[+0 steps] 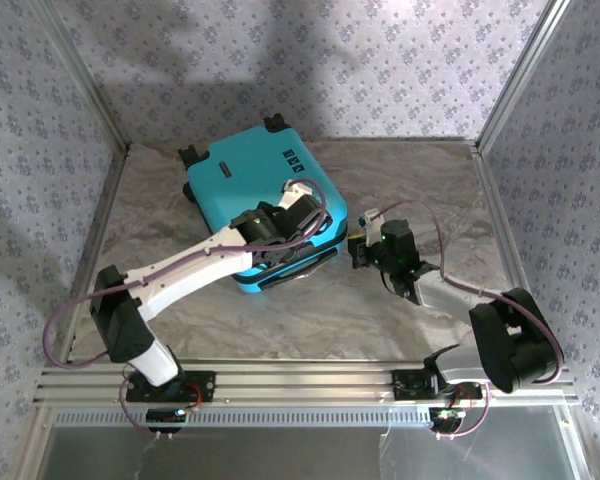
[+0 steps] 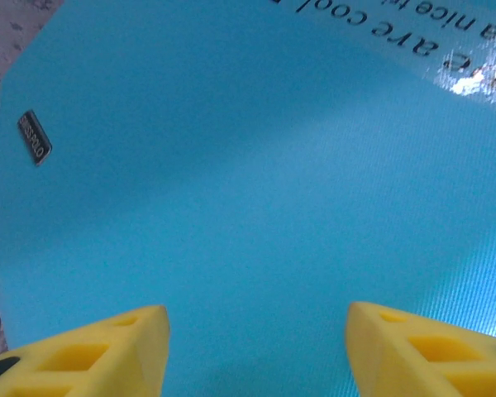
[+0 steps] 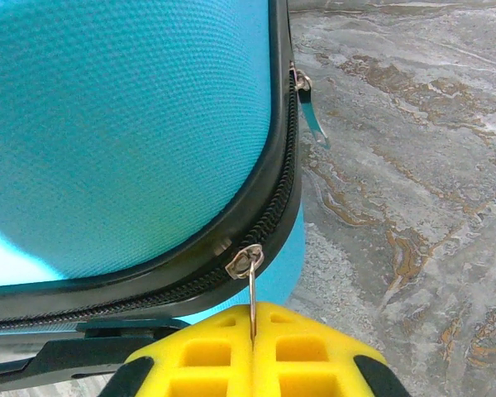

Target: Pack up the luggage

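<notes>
Surrounding luggage point(image 1: 250, 180): marbled table point(image 1: 310, 320), floral-papered walls point(image 1: 380, 70).

You've got the R claw point(image 3: 252, 321) pinching a metal zip pull point(image 3: 246, 265) at the luggage point(image 3: 124, 124) corner. 2nd pull w/ turquoise tab point(image 3: 311, 106) hangs further along the zip, marbled counter point(image 3: 413, 165) beside.

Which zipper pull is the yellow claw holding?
The nearer zipper pull, pinched in the right gripper; the farther pull, with its turquoise tab, dangles free.
</notes>
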Controlling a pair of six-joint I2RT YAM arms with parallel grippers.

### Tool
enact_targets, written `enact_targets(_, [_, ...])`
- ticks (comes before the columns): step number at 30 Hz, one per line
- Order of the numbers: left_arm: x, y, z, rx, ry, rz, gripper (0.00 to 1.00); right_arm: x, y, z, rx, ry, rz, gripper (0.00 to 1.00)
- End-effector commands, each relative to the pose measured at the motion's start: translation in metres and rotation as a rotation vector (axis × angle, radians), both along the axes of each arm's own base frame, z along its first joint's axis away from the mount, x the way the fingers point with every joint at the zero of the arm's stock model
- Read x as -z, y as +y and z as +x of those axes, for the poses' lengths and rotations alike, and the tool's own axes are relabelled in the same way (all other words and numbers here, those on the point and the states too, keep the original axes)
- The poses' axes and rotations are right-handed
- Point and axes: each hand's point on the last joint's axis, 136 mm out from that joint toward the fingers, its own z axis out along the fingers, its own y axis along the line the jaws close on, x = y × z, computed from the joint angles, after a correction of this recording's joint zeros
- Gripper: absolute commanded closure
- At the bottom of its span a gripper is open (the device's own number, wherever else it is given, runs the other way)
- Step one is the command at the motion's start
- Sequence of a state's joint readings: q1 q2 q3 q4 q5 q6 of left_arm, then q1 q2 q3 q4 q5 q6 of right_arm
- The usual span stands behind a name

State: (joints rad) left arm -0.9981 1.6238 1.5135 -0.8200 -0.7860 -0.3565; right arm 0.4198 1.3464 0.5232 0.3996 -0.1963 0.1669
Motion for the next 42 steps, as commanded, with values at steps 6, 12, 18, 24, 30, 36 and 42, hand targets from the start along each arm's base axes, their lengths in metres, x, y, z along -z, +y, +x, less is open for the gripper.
enact_targets(6, [0.042,0.012,-0.011,-0.016,0.087,0.076,0.40,-0.006,-0.021,0.021,0.021,-0.009,0.043,1.00])
enact_targets(12, [0.075,0.045,-0.021,-0.079,0.159,0.036,0.40,-0.015,-0.020,0.036,-0.016,-0.009,0.064,1.00])
enact_targets(18, [0.088,0.071,-0.030,-0.120,0.187,0.026,0.41,-0.016,-0.006,0.050,-0.103,-0.019,0.105,1.00])
enact_targets(24, [0.090,0.089,-0.036,-0.141,0.193,0.001,0.41,-0.017,0.021,0.040,-0.262,-0.037,0.140,1.00])
enact_targets(30, [0.078,0.112,-0.044,-0.186,0.169,-0.003,0.41,-0.017,0.067,-0.005,-0.468,-0.060,0.091,1.00])
enact_targets(36, [0.043,0.113,-0.046,-0.152,0.105,-0.081,0.41,-0.018,0.102,-0.048,-0.576,-0.094,0.067,1.00])
enact_targets(42, [0.020,0.102,-0.040,-0.109,0.059,-0.130,0.40,-0.022,0.126,-0.070,-0.639,-0.115,0.052,1.00])
